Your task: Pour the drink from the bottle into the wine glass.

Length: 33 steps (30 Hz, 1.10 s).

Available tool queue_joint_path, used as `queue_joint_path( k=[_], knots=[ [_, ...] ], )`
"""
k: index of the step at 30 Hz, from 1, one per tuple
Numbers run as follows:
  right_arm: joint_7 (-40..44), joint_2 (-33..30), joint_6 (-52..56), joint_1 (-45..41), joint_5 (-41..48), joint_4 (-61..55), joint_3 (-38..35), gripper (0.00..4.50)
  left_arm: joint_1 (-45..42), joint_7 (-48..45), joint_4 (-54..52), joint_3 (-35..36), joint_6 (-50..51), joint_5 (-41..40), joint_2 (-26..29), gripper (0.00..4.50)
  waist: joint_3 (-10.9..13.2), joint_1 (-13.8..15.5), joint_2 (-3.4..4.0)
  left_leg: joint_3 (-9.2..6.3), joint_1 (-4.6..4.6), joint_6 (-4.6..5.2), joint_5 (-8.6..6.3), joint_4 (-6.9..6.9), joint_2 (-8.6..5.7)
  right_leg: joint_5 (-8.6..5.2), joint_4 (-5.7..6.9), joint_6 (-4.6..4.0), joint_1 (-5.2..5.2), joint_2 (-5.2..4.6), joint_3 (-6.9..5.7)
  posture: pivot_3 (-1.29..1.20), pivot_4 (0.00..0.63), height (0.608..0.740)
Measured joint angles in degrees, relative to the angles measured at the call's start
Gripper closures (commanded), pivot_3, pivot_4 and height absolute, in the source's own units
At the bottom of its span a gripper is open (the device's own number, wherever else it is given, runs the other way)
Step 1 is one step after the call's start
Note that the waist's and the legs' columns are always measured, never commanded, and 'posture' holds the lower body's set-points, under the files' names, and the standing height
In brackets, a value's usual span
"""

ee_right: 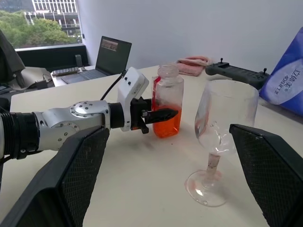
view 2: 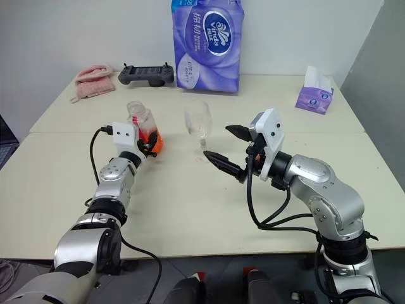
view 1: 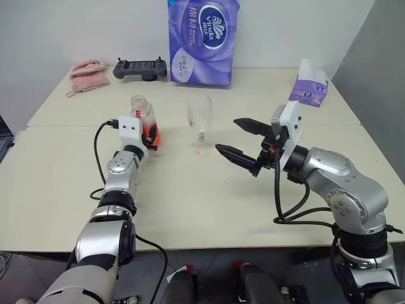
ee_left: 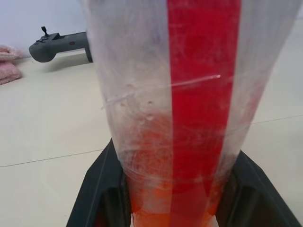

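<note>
A pale bench (view 1: 209, 209) against a white wall carries the bottle (view 1: 143, 121), pinched upright in the left gripper's (view 1: 150, 134) jaws; the right gripper's (view 1: 235, 138) spread jaws point at the nearby wine glass (view 1: 201, 125).

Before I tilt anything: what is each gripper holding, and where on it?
Left gripper is shut on the bottle, across its lower body. Right gripper is open, holding nothing.

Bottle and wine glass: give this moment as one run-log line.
left hand: shut on bottle, upright on table | right hand: open beside wine glass | wine glass: empty | drink: in bottle
</note>
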Motion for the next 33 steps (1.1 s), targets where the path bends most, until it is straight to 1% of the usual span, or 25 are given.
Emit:
queue_joint_path(
  k=[5, 8, 12, 15, 23, 28, 33],
  knots=[
    [-0.52, -0.16, -1.18, -0.29, -0.62, 0.0, -0.71, 0.0, -1.19, -3.86, -3.18, -4.3, 2.37, 3.67, 2.91, 2.81, 0.01, 0.07, -0.01, -0.05, -0.12, -0.01, 0.01, 0.0, -0.15, 0.0, -0.02, 0.0, -0.07, 0.04, -0.04, 0.0, 0.15, 0.74],
    [-1.69, 0.18, -4.01, -1.71, -2.95, 0.56, -0.79, 0.0, -4.12, -6.47, -6.36, -7.25, 3.97, 6.11, 4.47, 2.81, 0.02, 0.17, -0.03, -0.09, -0.17, 0.02, 0.02, 0.01, -0.21, 0.0, -0.02, 0.01, -0.07, 0.04, -0.09, 0.0, 0.15, 0.74],
    [-2.66, 1.08, -8.44, -2.83, -6.16, 3.17, -0.64, 0.0, -8.73, -9.53, -10.09, -11.07, 3.66, 10.16, 7.19, 2.81, 0.02, 0.24, -0.03, -0.07, -0.15, 0.03, 0.03, 0.01, -0.26, -0.03, -0.02, 0.06, -0.05, 0.02, -0.07, 0.0, 0.15, 0.74],
    [-2.2, 1.64, -10.46, -2.85, -7.72, 5.48, -0.08, 0.0, -10.86, -11.12, -11.16, -13.53, 3.18, 12.73, 7.77, 2.81, 0.02, 0.21, -0.02, -0.07, -0.14, 0.04, 0.04, 0.01, -0.27, -0.04, -0.01, 0.06, -0.06, 0.02, -0.06, 0.0, 0.15, 0.74],
    [-0.96, 2.56, -15.18, -3.9, -10.04, 8.57, 0.26, 0.0, -15.88, -12.19, -11.02, -21.17, -2.97, 22.16, 9.89, 2.81, 0.03, 0.16, -0.03, -0.05, -0.17, 0.05, 0.04, 0.0, -0.28, -0.04, -0.01, 0.07, -0.1, 0.03, -0.04, 0.0, 0.15, 0.74],
    [-0.61, 3.04, -18.24, -2.96, -11.26, 9.23, 0.43, 0.0, -19.76, -9.75, -9.96, -24.49, -6.92, 27.78, 11.19, 2.81, 0.03, 0.16, -0.03, -0.04, -0.16, 0.06, 0.04, 0.0, -0.28, -0.04, 0.0, 0.08, -0.09, 0.03, -0.03, 0.0, 0.15, 0.74],
    [-0.87, 4.48, -21.15, -0.68, -12.27, 9.77, 0.7, 0.0, -20.85, -7.44, -7.1, -26.96, -9.16, 32.51, 12.51, 2.81, 0.03, 0.13, -0.03, -0.04, -0.17, 0.06, 0.04, 0.0, -0.29, -0.04, 0.01, 0.08, -0.12, 0.03, -0.03, 0.0, 0.15, 0.74]
  ],
)
